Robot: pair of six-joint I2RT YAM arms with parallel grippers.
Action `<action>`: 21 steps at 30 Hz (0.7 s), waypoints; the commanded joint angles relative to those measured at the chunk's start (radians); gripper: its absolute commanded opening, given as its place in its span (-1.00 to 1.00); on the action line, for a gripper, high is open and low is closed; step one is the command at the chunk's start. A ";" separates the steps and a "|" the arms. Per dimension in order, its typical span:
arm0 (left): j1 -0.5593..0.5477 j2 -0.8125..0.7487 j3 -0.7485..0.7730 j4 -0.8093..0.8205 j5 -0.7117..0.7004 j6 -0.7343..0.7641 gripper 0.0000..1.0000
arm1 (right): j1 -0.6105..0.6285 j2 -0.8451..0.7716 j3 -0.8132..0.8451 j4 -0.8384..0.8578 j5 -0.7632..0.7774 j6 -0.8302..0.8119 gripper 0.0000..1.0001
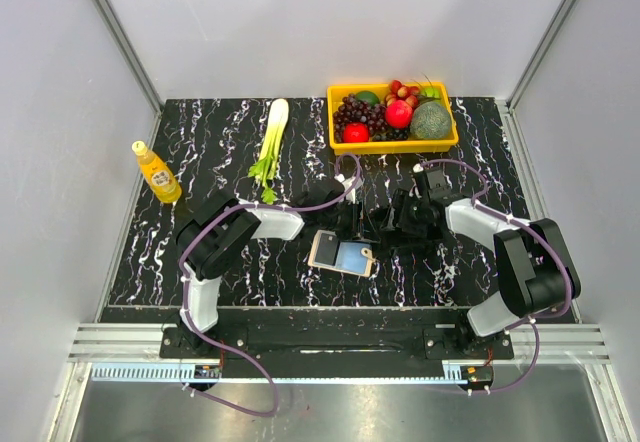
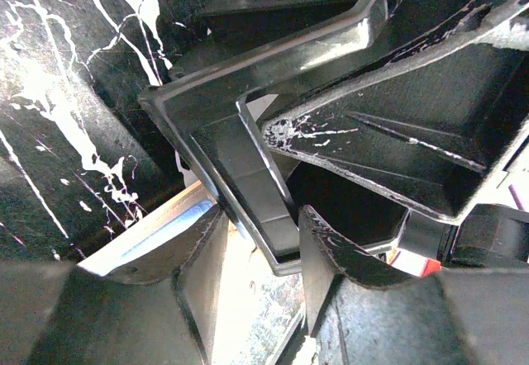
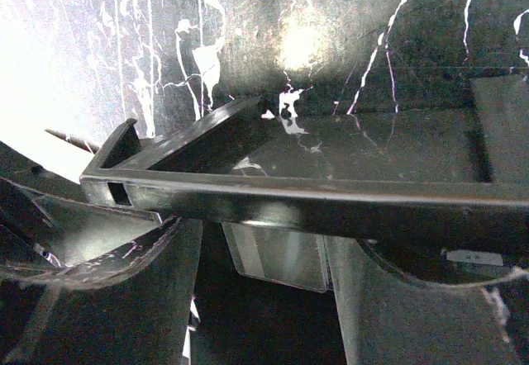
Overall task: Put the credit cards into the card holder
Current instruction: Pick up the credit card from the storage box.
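- Near the middle of the table, a little toward my side, a shallow tan-rimmed tray lies flat, with dark grey and light blue flat pieces in it.
- Both arms meet just behind it. The left gripper is at the black card holder, over the tray's far edge, and its wrist view shows a tan rim with a blue strip under the fingers.
- Its jaws stand about half apart and the black card holder's edge is between them. The holder's frame crosses the gap.
- The right gripper sits just beside the left one, near the tray's far right corner, and its jaws stand wider apart.
- Between them shows a pale grey flat piece, maybe a card. I cannot tell if it is gripped or only lies below.
- I judge the step in hand is bringing a card to the holder. I see no card clearly in a slot.
- The next move calls for lining a card edge up with a pocket mouth and sliding it in flat, while the other arm pins the holder. The fingers are crowded, so I would use small motions.
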 commanded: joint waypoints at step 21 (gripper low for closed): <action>-0.016 0.003 0.016 0.032 0.024 0.043 -0.18 | 0.008 -0.153 -0.034 0.081 -0.089 0.087 -0.24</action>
